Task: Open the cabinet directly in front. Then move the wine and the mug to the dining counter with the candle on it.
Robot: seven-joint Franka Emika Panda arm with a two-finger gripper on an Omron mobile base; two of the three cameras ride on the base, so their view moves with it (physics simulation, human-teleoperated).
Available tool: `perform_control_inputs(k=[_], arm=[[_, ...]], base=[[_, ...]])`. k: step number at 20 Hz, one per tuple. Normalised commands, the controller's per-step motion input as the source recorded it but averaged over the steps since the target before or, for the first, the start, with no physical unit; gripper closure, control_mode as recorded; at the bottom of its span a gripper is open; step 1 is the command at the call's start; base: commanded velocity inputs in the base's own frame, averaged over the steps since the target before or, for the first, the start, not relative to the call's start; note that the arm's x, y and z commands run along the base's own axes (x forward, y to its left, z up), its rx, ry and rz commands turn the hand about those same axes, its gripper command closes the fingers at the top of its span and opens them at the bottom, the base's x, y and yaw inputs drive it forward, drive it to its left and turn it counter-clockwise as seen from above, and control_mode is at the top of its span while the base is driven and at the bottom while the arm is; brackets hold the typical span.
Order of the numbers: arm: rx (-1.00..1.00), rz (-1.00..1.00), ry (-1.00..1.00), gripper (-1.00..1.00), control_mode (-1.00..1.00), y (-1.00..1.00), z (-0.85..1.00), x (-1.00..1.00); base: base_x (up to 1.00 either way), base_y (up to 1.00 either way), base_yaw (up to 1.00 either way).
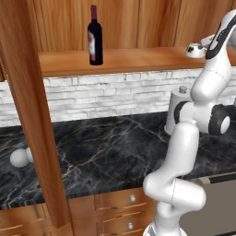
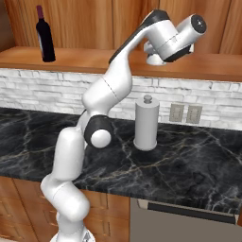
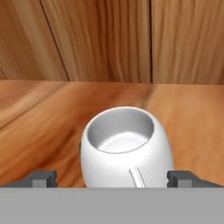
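Cabinet: You are looking into the cabinet [image 1: 138, 18] with its inside showing; a door is standing edge-on at the near left of the left base view, so opening it seems done.
Wine: The wine [image 1: 95, 37] is standing upright on the cabinet shelf [image 1: 138, 60], toward the left, well apart from the mug. It is not being moved yet.
Mug: The mug [image 3: 126, 146] is sitting on the same shelf at the far right, mouth up and empty, not lifted as far as you can judge.
Hand: The hand [image 3: 113, 178] is reaching in at shelf height with its fingertips [image 3: 43, 178] spread wide apart, one on either side of the mug and apart from its wall. It is holding nothing.
Progress: You are at the approach to the first pickup. Left to do: closing on the mug, carrying it over, then doing the same for the wine.
Tabletop: The black marble tabletop [image 2: 189, 165] below, backed by white brick, is carrying a paper towel holder [image 2: 146, 124] and is not the destination.
Hidden: In the right base view the arm is covering part of the mug; the left base view shows most of it, white with a dark mark. In the hand view the mug's lower body and the fingertips' lower parts are cut off, and you cannot tell whether the pale strip on its front is the handle.
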Motion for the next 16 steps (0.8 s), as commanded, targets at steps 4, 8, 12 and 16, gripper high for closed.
perform_control_inputs(k=[4,8,12,16], arm=[[0.00,0.00,-0.03,-1.00,-1.00,-0.07,-0.17,0.00],[0.00,-0.02,-0.17,-1.00,-1.00,-0.42,-0.18,0.00],[0.00,0.00,0.00,-1.00,-1.00,0.03,-0.03,0.02],[-0.01,0.00,0.00,-1.00,-1.00,0.23,-0.12,0.26]], base=[[0.00,0.00,0.00],[0.00,0.00,0.00],[0.00,0.00,0.00],[0.00,0.00,0.00]])
